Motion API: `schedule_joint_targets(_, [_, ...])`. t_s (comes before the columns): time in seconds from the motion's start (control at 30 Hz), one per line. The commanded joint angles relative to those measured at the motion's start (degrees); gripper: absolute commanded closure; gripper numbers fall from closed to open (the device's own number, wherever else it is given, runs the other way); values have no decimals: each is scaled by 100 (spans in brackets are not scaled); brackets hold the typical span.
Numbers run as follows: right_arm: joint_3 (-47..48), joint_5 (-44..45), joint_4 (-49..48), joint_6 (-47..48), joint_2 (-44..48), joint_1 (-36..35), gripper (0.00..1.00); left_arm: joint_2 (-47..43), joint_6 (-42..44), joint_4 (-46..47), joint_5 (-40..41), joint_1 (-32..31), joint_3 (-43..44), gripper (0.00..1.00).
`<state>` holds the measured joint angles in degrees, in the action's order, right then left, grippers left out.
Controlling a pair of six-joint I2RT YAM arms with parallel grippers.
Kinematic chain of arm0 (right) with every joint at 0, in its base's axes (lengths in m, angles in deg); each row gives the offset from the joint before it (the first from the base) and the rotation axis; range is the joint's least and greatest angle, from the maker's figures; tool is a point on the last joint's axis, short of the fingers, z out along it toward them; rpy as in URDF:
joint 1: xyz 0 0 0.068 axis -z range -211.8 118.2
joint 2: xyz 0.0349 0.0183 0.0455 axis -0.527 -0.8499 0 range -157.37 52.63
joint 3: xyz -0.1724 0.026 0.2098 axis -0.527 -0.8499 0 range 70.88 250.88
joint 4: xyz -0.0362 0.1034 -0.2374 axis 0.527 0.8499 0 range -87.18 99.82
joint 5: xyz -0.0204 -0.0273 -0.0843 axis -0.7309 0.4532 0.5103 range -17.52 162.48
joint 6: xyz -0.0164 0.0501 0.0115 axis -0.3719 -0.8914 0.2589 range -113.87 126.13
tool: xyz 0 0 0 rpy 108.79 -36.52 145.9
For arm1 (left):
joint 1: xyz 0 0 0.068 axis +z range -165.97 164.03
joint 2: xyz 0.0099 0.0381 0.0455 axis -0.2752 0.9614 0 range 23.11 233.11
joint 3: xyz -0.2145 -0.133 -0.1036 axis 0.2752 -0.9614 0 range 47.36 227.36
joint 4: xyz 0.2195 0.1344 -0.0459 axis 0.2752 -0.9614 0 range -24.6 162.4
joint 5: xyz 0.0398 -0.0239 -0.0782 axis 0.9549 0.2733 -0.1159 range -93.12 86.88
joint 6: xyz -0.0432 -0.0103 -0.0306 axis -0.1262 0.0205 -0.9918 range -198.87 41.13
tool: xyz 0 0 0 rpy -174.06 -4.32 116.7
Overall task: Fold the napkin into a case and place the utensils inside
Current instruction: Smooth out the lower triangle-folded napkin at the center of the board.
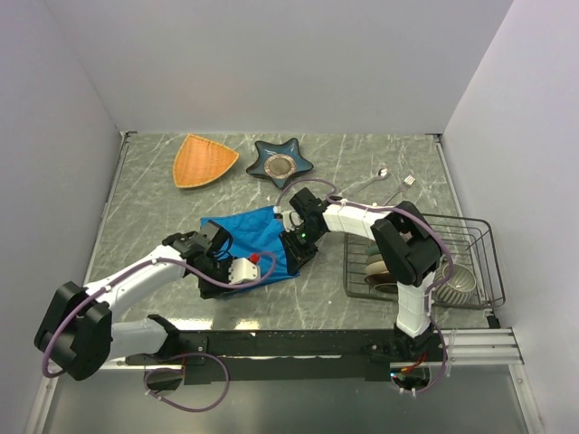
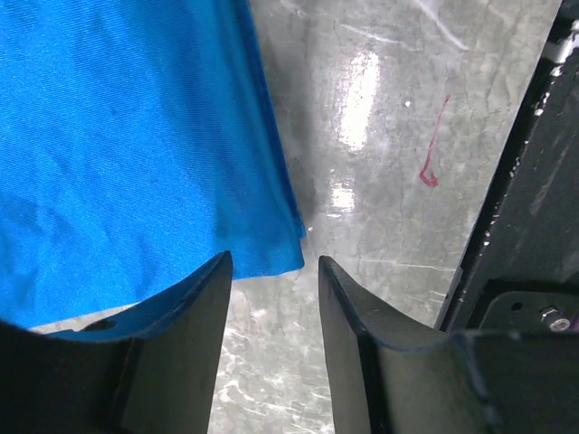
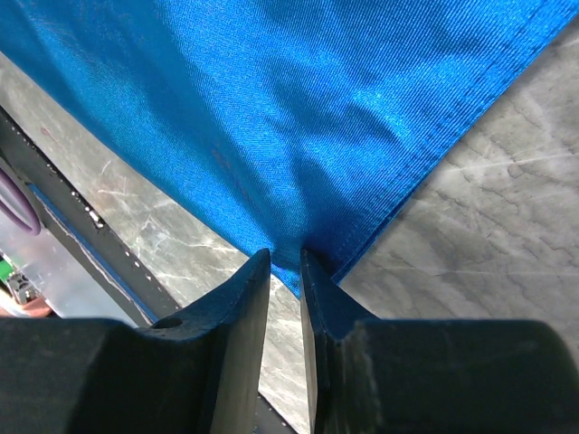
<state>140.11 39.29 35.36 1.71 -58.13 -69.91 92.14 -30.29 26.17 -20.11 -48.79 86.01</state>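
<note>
The bright blue napkin (image 1: 251, 237) lies spread on the marble table, not folded into a case. My left gripper (image 1: 217, 276) is open at its near left corner. In the left wrist view that corner (image 2: 271, 253) lies just beyond the open fingertips (image 2: 271, 258). My right gripper (image 1: 298, 253) is at the near right corner. In the right wrist view its jaws (image 3: 285, 258) are slightly apart over that corner of the napkin (image 3: 298, 136). The silver spoon (image 1: 375, 175) and fork (image 1: 403, 186) lie at the back right, away from both grippers.
An orange triangular dish (image 1: 204, 160) and a dark star-shaped dish (image 1: 280, 163) sit at the back. A black wire rack (image 1: 470, 262) holding bowls stands at the right. The black base rail (image 1: 317, 342) runs along the near edge.
</note>
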Motion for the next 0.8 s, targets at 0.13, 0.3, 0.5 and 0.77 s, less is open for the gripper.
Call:
schedule_joint_targets(0.13, [160,130,156,100,221,14,67,347,-708,176,-311,318,729,61])
schedule_joint_targets(0.3, [739,-328,289,179,836,207,48,1146,-981,-446,-1690,2126,2379,63])
schedule_joint_targets(0.5, [1294,-162,683,969,679,234,37,1507,-2895,202,-2274,3446,2736,51])
schedule_joint_targets(0.77, [1207,330,728,1435,248,128,41,1648,-4540,1107,-1878,4178,2068,36])
